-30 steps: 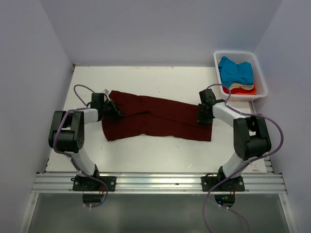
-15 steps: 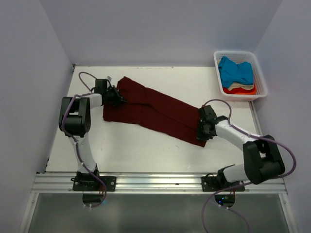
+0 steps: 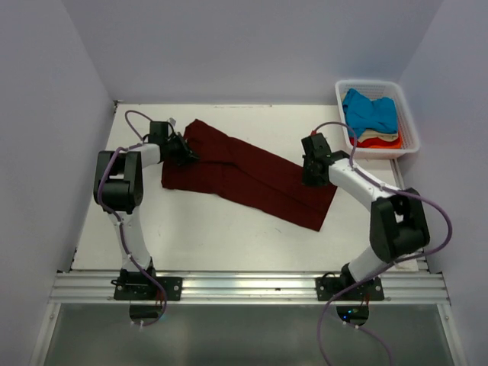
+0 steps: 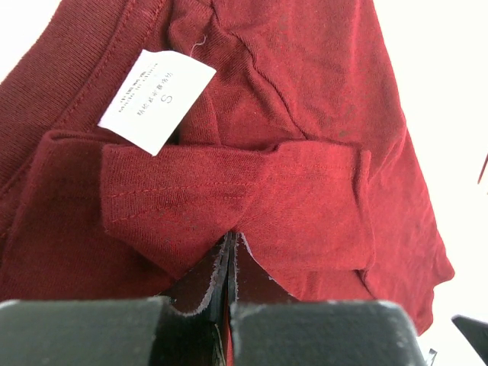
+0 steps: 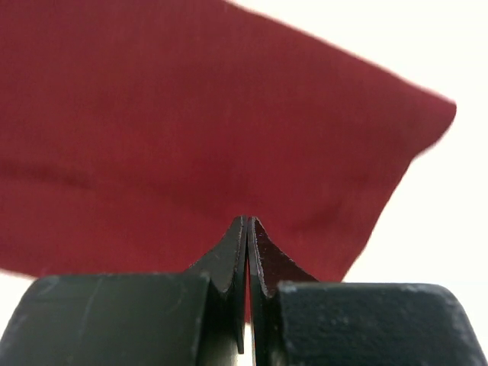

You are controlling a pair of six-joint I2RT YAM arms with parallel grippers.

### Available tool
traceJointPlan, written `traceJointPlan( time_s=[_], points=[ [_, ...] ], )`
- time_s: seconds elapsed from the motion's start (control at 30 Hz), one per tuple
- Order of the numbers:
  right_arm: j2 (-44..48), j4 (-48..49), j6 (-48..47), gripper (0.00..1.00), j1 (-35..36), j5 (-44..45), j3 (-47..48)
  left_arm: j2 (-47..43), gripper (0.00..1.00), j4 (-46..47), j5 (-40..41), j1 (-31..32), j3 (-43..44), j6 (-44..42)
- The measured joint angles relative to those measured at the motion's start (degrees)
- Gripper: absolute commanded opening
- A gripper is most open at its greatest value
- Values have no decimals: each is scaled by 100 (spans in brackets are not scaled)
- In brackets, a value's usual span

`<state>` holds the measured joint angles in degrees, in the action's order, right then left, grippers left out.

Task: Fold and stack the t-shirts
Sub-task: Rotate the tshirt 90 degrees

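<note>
Left tool is clenched on a fold of the dark maroon cloth t-shirt at its far left end. The left wrist view shows the fingertips of this tool pressed together with a pinched ridge of the maroon t-shirt between them, and a white printed size label lying on the cloth just beyond.

At the far right corner of the white tabletop stands a white plastic slatted basket. It holds a crumpled bright blue t-shirt on top, with a cream t-shirt and an orange-red t-shirt showing beneath it at the near end.

Right tool is over the far edge of the maroon t-shirt's right part, near the basket but apart from it. In the right wrist view this tool is clamped tight, with the maroon t-shirt spread beyond the tips; whether any cloth is caught there I cannot tell.

The maroon t-shirt lies stretched diagonally across the tabletop, from far left to near right.
</note>
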<state>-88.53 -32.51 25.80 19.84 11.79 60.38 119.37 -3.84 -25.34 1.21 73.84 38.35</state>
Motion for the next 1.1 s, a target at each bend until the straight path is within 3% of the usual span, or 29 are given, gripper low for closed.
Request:
traceJointPlan(
  time_s=[0.23,0.43,0.67,0.8,1.1],
  points=[
    [-1556,131,2,0,-4,238,525,-52,0,-17,0,-4,-57,-44],
    [-1388,564,9,0,0,227,214,-63,0,-35,2,-7,-61,-48],
    [-636,1224,52,0,157,-83,-817,168,0,-33,-157,-9,208,7],
    [-151,1464,181,0,691,-267,-1412,566,11,76,-468,-17,649,111],
    [42,1762,1043,0,2632,-964,-1722,1475,19,656,-1502,-22,1598,323]
  ],
)
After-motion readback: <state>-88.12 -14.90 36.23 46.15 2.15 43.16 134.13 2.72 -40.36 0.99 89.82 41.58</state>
